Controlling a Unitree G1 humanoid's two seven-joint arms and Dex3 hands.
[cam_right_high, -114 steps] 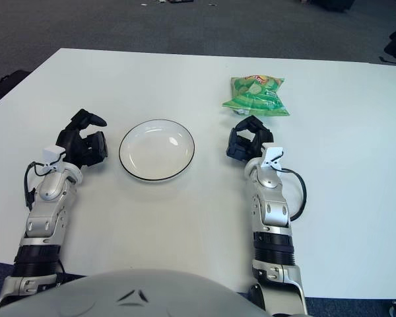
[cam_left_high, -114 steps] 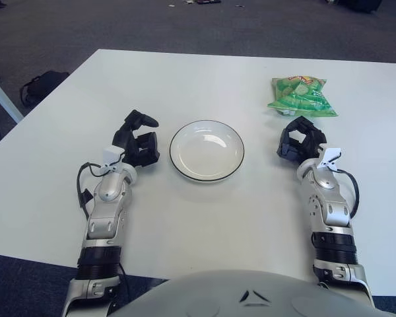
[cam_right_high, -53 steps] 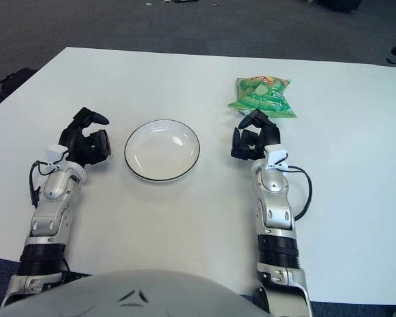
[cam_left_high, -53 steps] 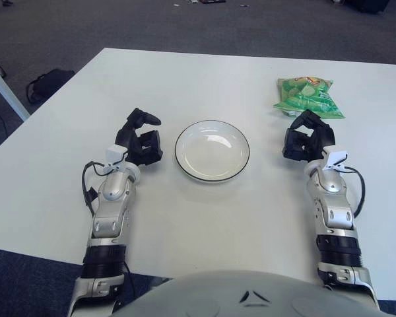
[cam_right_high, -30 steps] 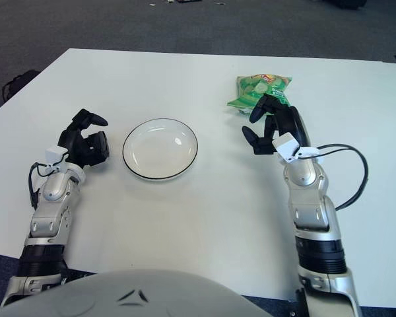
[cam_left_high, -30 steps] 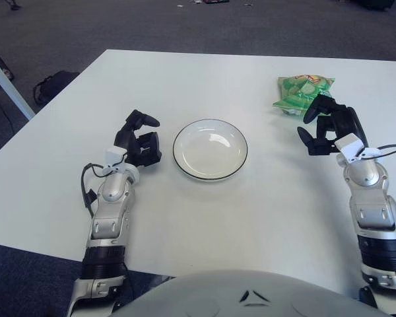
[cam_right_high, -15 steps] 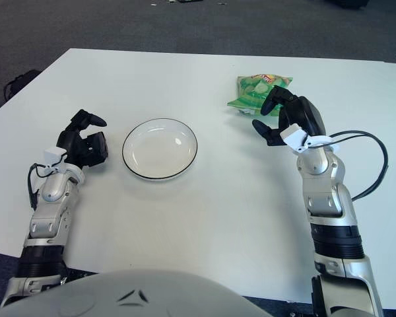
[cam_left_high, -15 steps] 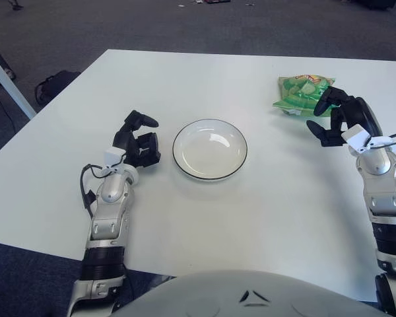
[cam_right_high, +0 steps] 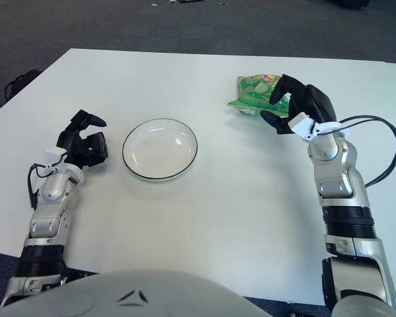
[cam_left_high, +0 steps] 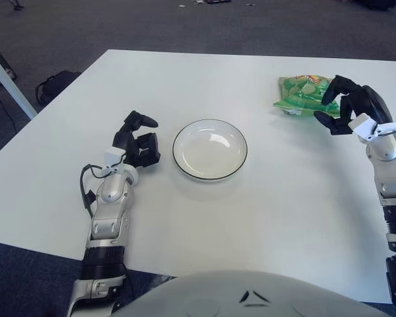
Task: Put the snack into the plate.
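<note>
Left eye view: the white table (cam_left_high: 204, 218) fills most of the frame, dark carpet along the top; a black bag (cam_left_high: 53, 84) lies on the floor at the upper left and a white table leg (cam_left_high: 10, 86) crosses the left edge.
Right eye view: the same scene shifted, so the right forearm shows nearly whole, with a black cable (cam_right_high: 383, 158) looping off its wrist at the right; the table leg shows only as a sliver at the left edge.
Snack: a green bag (cam_left_high: 302, 94) lying flat on the table in the upper right of the frame, well apart from the plate.
Plate: white with a thin dark rim (cam_left_high: 210, 149), just left of the frame's middle, nothing in it.
Right hand: the right hand (cam_right_high: 296, 105) is at the near right edge of the snack, black fingers (cam_right_high: 282, 84) spread and arched, one reaching over the bag's right corner and one pointing left below it. The fingers are open and have not closed on anything; whether a tip touches the bag I cannot tell.
Left hand: the left hand (cam_left_high: 136, 140) shows just left of the plate, apart from it, its forearm running down toward the lower left. Fingers curled in loosely, one raised, nothing held.
Bottom edge: the robot's grey chest (cam_left_high: 251, 297) bulges into the lower middle of both views.
</note>
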